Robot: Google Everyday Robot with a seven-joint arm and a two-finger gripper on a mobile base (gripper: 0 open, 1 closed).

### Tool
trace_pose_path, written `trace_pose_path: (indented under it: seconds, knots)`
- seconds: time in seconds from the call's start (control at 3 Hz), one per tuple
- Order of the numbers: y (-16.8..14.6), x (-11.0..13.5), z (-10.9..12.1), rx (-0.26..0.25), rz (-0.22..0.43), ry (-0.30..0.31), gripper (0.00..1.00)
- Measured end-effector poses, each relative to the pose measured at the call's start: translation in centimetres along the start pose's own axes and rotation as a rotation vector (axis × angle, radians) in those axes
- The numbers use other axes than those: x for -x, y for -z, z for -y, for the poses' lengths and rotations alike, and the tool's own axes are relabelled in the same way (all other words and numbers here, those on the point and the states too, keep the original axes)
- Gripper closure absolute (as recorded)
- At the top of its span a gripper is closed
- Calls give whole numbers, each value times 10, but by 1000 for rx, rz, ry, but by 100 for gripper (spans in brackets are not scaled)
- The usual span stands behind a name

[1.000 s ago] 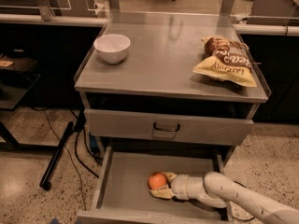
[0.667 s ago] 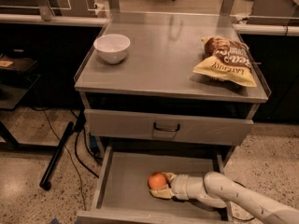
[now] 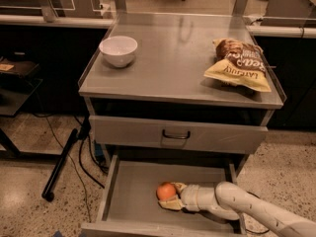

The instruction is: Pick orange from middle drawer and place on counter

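Down on the speckled floor at the far left, a black pole (image 3: 60,163) lies slanted toward the cabinet, with dark cables trailing beside it. Above that, a white bowl (image 3: 118,50) stands upright near the middle of the left edge of the grey metal tabletop (image 3: 177,58), well apart from everything else up there.

Under the tabletop there is a closed drawer (image 3: 128,131) with a small black handle (image 3: 176,134) at the middle of its front. Below it, the open drawer (image 3: 133,191) is pulled out toward me, and the left part of its flat grey floor is bare.

The orange (image 3: 166,190) sits on that floor, about midway across and toward the front. The gripper (image 3: 169,195) is down inside the drawer with it, reaching in from the right. Its pale yellowish jaws are on either side of the fruit, one behind it and one in front, closed in against it so the orange is held between them while resting on the drawer floor. The white arm (image 3: 247,209) runs from the gripper over the drawer's right front corner and out of view at the lower right.

On the right side of the tabletop, a yellow and brown chip bag (image 3: 238,63) lies flat, close to the right rim.
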State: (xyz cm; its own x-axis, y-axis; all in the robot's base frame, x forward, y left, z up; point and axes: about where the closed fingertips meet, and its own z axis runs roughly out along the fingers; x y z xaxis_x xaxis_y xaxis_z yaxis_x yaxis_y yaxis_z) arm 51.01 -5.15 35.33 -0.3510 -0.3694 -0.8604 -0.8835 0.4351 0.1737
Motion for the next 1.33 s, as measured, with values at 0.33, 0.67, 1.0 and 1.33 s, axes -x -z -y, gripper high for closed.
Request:
trace_pose_path:
  seconds: [0.33,0.67,1.0,1.33]
  knots:
    - [2,6,-2,-12,8,-11,100]
    - [10,19,-5,-13,46,-32,100]
    - [31,68,-8,-4,26,-52,100]
    - [32,69,-8,-5,26,-50,100]
